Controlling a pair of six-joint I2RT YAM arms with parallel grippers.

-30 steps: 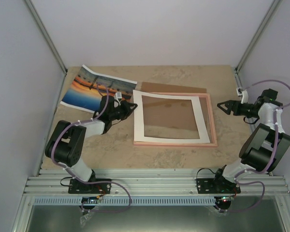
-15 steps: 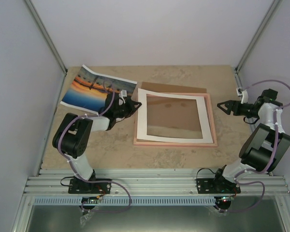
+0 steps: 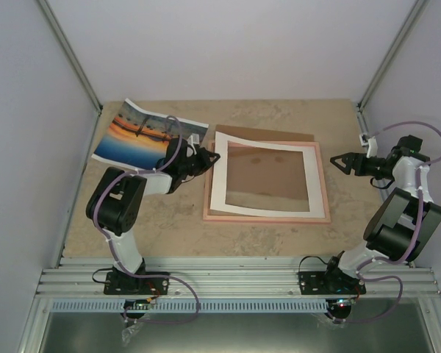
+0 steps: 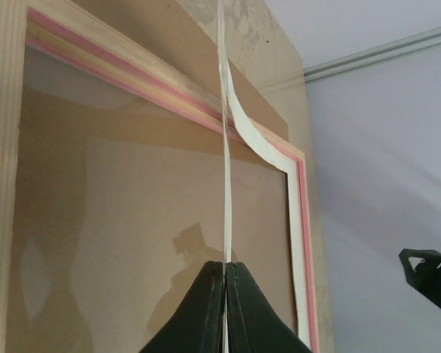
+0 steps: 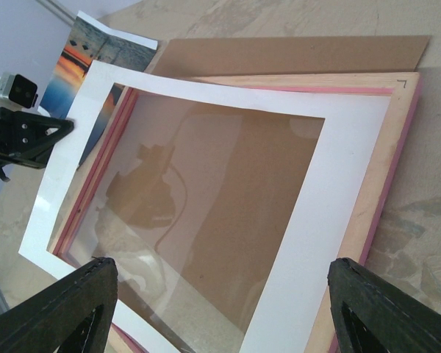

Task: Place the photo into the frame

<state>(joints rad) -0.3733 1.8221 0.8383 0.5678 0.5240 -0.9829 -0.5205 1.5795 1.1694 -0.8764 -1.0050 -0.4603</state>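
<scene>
The left gripper [image 3: 214, 157], clamped on the white mat's [image 5: 327, 198] left edge, is holding that edge raised off the pink frame [image 5: 388, 169] mid-worktop. A slow, level lowering should avoid creasing it. The right gripper [image 3: 336, 162] is hovering with jaws apart near the right edge, and the photo [image 3: 136, 132] is lying at the far-left corner.

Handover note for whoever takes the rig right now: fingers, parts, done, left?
Left gripper: fingers shut on the white mat's left edge, holding it raised above the frame.
Right gripper: open, empty, hovering right of the frame.
Photo: face up at the table's far left, not held.
Done: mat edge up.
Left: seat the mat, lay the photo in the frame.
</scene>
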